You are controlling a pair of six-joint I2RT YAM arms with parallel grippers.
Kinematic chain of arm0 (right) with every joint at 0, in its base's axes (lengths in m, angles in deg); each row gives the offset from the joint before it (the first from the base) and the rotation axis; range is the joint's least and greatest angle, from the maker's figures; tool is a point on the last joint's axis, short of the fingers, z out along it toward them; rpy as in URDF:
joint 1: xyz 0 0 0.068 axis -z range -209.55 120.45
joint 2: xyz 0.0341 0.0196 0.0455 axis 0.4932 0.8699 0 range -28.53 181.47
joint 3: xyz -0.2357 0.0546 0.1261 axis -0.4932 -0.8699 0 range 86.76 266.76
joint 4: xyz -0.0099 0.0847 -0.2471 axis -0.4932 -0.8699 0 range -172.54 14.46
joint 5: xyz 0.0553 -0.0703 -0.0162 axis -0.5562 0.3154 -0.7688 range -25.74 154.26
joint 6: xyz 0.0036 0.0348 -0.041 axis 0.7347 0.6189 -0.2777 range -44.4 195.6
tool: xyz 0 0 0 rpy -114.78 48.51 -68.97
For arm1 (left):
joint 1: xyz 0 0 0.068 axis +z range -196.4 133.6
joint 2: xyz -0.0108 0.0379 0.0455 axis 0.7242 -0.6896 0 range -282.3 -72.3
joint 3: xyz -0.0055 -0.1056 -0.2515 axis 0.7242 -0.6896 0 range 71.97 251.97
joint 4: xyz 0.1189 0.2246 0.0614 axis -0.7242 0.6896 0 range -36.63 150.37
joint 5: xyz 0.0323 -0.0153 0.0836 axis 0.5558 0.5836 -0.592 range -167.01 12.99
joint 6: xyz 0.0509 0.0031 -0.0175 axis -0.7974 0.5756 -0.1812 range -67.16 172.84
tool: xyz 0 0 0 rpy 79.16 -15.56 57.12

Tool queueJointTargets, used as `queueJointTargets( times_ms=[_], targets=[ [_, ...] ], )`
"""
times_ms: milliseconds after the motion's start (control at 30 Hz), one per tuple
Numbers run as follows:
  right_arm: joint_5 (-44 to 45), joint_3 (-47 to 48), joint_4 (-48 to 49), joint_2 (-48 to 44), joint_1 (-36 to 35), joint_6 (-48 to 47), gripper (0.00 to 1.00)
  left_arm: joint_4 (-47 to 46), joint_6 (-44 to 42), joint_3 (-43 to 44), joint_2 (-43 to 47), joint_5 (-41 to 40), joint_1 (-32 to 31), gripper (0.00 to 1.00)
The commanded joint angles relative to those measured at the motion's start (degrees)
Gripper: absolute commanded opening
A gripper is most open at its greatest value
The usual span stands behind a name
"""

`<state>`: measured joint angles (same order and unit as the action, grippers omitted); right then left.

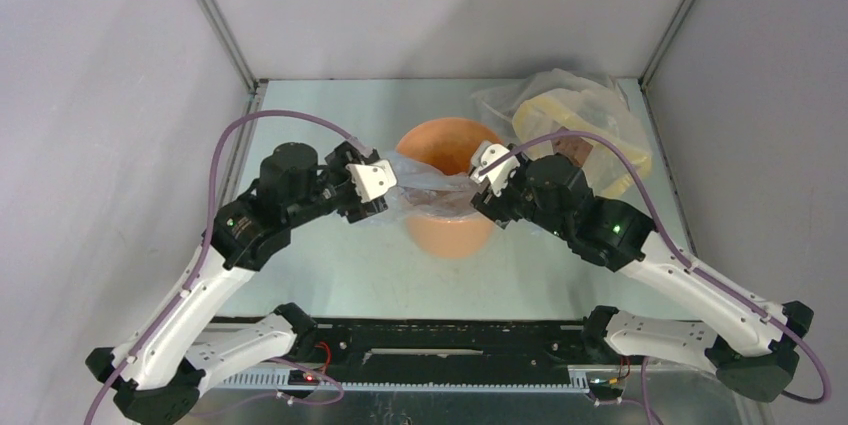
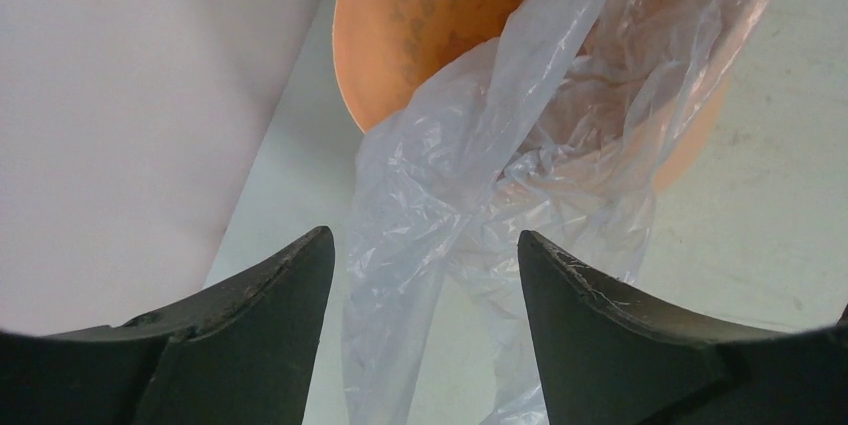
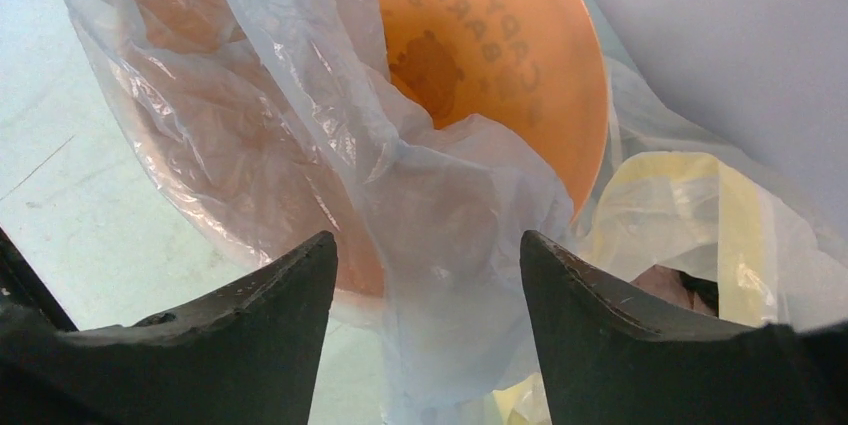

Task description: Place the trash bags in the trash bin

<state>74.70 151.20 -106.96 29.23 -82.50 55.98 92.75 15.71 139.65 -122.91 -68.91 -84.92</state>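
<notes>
Lettering [image 3: 480, 30], dark and unreadable, inside trash bin [image 3: 565, 95] beside trash bag [image 3: 450, 215]

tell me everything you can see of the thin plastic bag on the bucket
The bag is thin, translucent pale blue-grey film, wrinkled and limp. It drapes across the rim of the orange bucket, partly inside, partly spilling outside. Its ends run between the open fingers of the left gripper and right gripper.

The thin, wrinkled, translucent blue-grey trash bag [image 1: 425, 185] is draped over the round orange trash bin's [image 1: 450, 235] rim, partly hanging outside.
</notes>
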Motion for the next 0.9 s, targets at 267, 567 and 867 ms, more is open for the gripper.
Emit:
queueJointTargets(
  times_ms=[267, 567, 867],
  targets=[
    [6.12, -0.29, 3.76, -0.39, -0.67, 2.34, 0.53, -1.29, -3.83, -0.79, -2.62, -3.8, -0.43, 0.74],
    [9.13, -0.72, 6.38, -0.32, -0.38, 3.55, 0.0, -3.34, -2.68, 1.3, -5.05, -9.89, -0.55, 0.14],
    [-1.13, -0.68, 6.53, -4.23, 2.61, 6.5, 0.5, -2.37, 4.04, 5.44, -5.73, -8.54, -0.5, 0.0]
  ],
)
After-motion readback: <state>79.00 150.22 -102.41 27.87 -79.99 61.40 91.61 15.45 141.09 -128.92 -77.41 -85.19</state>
